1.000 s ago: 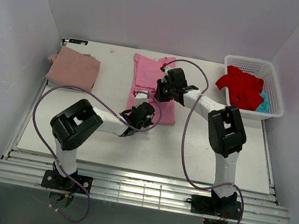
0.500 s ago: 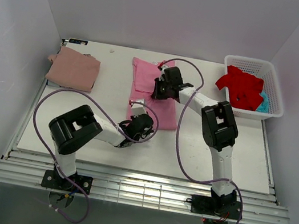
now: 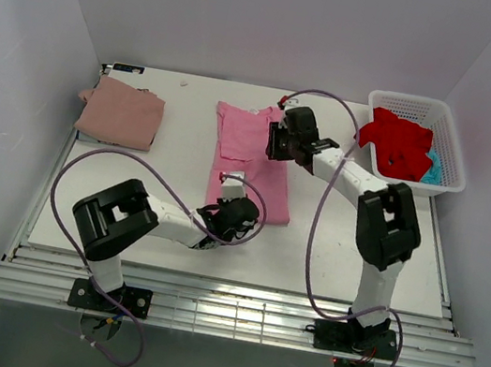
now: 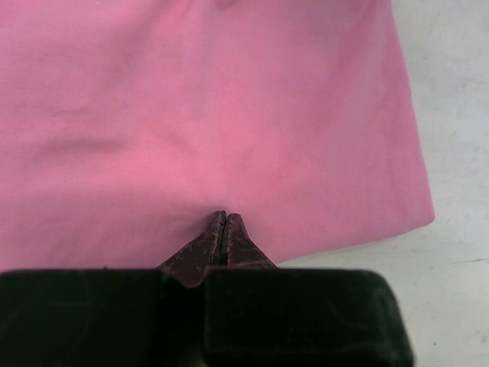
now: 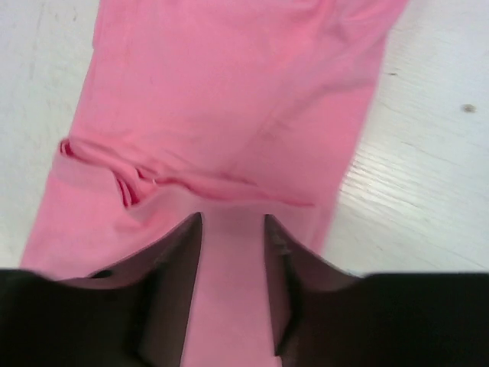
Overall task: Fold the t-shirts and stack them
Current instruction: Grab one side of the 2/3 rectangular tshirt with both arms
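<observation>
A bright pink t-shirt (image 3: 242,135) lies flat and lengthwise at the table's centre. My left gripper (image 3: 234,208) is at its near hem. In the left wrist view its fingertips (image 4: 224,218) are pressed together on the hem of the pink cloth (image 4: 214,99). My right gripper (image 3: 276,141) hovers over the shirt's far half, near the right edge. Its jaws stand apart over the pink cloth (image 5: 229,92), and nothing is pinched between them (image 5: 232,218). A folded dusty rose t-shirt (image 3: 120,112) lies at the far left.
A white latticed basket (image 3: 421,105) stands at the far right, with a red t-shirt (image 3: 396,142) and a bit of teal cloth (image 3: 432,167) in it. White walls close in the table on three sides.
My left gripper has moved toward the near edge, dragging the pink shirt's hem and sliding the whole shirt along. My right gripper has shifted right and opened, letting go of the cloth.
</observation>
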`<state>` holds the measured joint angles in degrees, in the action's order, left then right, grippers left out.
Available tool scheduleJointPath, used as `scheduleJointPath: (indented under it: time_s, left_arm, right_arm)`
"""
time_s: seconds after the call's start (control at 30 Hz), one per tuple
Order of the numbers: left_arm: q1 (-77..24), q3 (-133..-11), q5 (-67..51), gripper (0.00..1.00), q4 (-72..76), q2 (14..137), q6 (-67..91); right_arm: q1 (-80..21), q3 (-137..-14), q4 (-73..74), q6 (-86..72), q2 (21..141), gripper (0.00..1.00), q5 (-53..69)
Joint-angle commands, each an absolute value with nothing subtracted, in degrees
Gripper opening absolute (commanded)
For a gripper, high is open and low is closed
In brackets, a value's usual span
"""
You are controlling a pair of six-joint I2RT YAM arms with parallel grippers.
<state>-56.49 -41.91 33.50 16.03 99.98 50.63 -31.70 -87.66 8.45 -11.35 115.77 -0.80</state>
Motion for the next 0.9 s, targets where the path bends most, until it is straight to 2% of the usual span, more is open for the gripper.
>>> scheduleJointPath:
  time_s: [0.0,0.07,0.1,0.13,0.2,0.23,0.27,0.33,0.6,0.87]
  left_arm:
    - [-57.92,-43.68,37.61,0.00,1.95,95.20,46.06]
    - [-58.09,-45.61,39.72,0.01,-0.25,92.12,44.31]
    - [-58.18,-46.40,40.60,0.09,-2.35,91.24,43.95]
    - [-58.27,-47.10,41.56,0.28,-3.50,90.27,43.68]
    - [-58.27,-48.34,44.55,0.49,-7.46,87.72,44.12]
    - [-58.27,-48.34,45.34,0.72,-8.51,87.11,44.38]
    - [-58.27,-48.34,46.83,0.86,-11.05,86.66,44.82]
    - [-58.10,-48.25,47.37,0.90,-13.00,86.75,46.14]
    - [-55.91,-40.19,47.03,0.89,-11.88,83.33,48.35]
    - [-52.65,-38.32,43.60,0.89,-9.58,83.58,46.41]
  right_arm:
    - [-33.31,-81.32,8.08,-9.23,102.06,0.49,-8.70]
    - [-33.92,-76.04,11.50,-9.93,98.37,0.53,-10.62]
    - [-34.71,-74.37,12.64,-10.54,97.57,0.54,-11.59]
    - [-35.15,-72.62,13.35,-11.33,96.69,0.55,-12.47]
    - [-36.55,-67.08,13.88,-12.30,94.93,0.55,-14.06]
    - [-37.00,-65.67,14.15,-13.78,94.57,0.55,-14.50]
    - [-37.44,-63.13,14.41,-14.32,94.22,0.56,-13.98]
    - [-38.76,-61.09,14.41,-15.38,94.39,0.56,-14.24]
    - [-41.04,-55.73,14.68,-19.59,94.14,0.60,-18.72]
    - [-41.04,-53.44,13.27,-20.48,94.48,0.60,-18.90]
